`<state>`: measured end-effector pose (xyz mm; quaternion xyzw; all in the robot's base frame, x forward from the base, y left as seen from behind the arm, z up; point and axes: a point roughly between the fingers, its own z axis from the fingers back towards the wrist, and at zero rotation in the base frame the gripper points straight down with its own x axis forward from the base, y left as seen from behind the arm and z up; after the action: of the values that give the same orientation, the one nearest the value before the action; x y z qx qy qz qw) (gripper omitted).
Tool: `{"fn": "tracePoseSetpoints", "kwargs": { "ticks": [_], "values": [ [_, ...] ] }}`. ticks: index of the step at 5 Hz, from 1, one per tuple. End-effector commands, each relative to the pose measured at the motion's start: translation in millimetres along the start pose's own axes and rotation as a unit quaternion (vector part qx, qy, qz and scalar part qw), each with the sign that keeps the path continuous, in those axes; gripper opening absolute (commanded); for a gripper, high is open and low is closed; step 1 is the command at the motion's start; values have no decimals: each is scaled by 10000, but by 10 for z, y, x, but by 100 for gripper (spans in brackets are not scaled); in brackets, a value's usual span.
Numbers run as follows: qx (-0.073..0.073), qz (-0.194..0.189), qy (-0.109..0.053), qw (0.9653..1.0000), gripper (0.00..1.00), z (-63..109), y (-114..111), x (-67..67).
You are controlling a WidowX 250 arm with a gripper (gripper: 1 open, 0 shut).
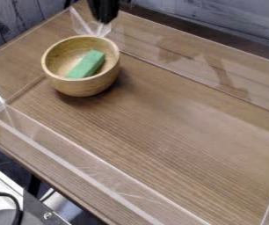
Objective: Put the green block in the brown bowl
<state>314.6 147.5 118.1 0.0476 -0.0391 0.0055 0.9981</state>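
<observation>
As the green block (88, 62) lies inside the brown bowl (60, 83), the placement that the task asks for appears complete. The bowl serves as the landmark. The block rests on the bowl's pale interior, tilted along the inner slope, with its upper end towards the far right wall and its lower end near the middle of the floor. No part of the block projects beyond the rim. The gripper (105, 16) hangs above and behind the bowl, at the upper edge of the view, and is cut off by the frame; only its dark lower part shows. It is clear of both bowl and block and grasps nothing. Whether its fingers are parted or drawn together cannot be told from the little that is visible. The wooden table (184, 123) extends to the right of and in front of the bowl and carries nothing else that bears on the task. The clear side wall (19, 123) crosses in front of the bowl, nearer the viewer. Judged from this arrangement, nothing essential remains to be done beyond moving the arm away from the bowl.
</observation>
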Motion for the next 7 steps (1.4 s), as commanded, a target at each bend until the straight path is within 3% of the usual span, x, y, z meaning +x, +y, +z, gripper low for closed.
{"fn": "tracePoseSetpoints", "kwargs": {
  "ticks": [1,4,7],
  "values": [
    [243,-27,-105,9996,0,-60,264,33],
    [495,-271,-130,9983,0,-102,500,118],
    [602,-433,-366,9966,0,-214,573,86]
  ]
}}
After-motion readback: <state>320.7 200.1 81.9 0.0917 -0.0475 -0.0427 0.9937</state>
